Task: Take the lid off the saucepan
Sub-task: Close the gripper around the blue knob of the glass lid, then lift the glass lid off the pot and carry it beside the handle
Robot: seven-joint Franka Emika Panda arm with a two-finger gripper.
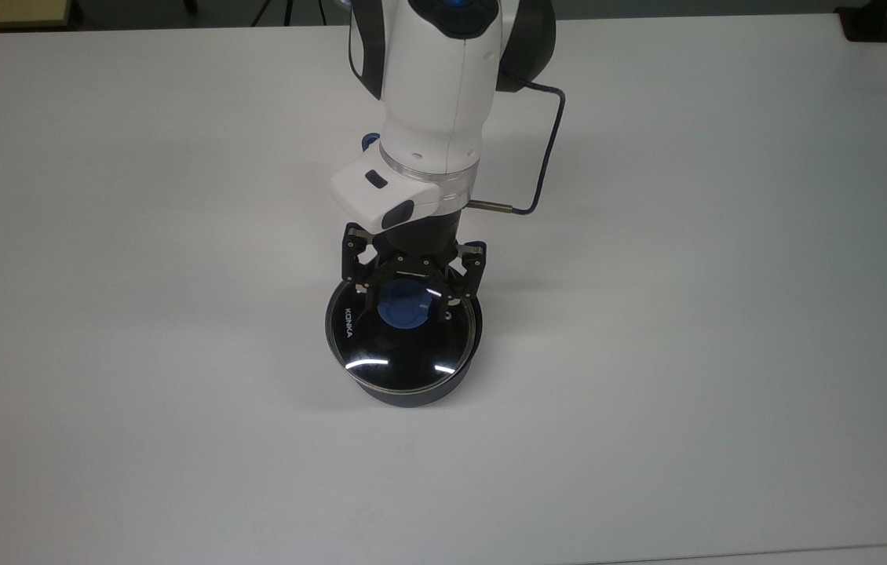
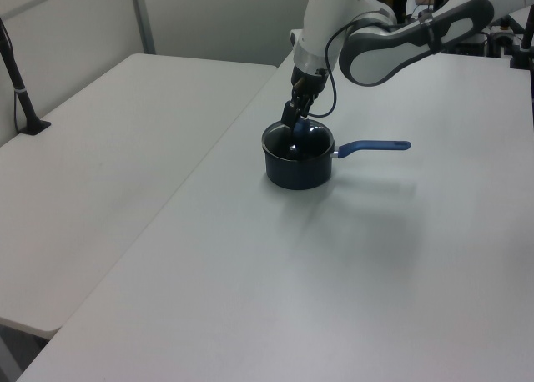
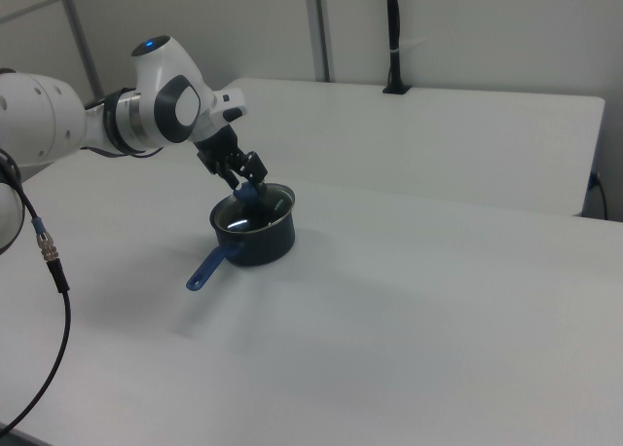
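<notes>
End effector (image 1: 406,302) is lowered onto the lid (image 1: 403,337), and its two fingers are seen standing one at each side of the blue knob (image 1: 404,306) in the top view, spread a little wider than the knob; whether the pads already touch the knob cannot be told, so no firm pinch is claimed. This placement is judged to be chosen because the knob is the only raised part of the flat glass disc, so it is the natural place where the lid can be taken. The lid lies flat and centred on the saucepan (image 2: 296,167), which stands upright on the white bench (image 1: 726,314), near the middle of it; the long blue handle (image 2: 373,147) is pointed to the left view's right and is not touched by anything. The arm (image 1: 436,94) is reached down from the top view's upper side, with the wrist tilted so that the fingers meet the knob at a slant and not straight from above, as is shown also in the right view, where the end effector (image 3: 245,185) is leaned over the pan's rim. A black cable (image 1: 542,165) is looped beside the wrist, well away from the pan. The lid is judged not yet lifted; closing on the knob is probably the step in hand.
</notes>
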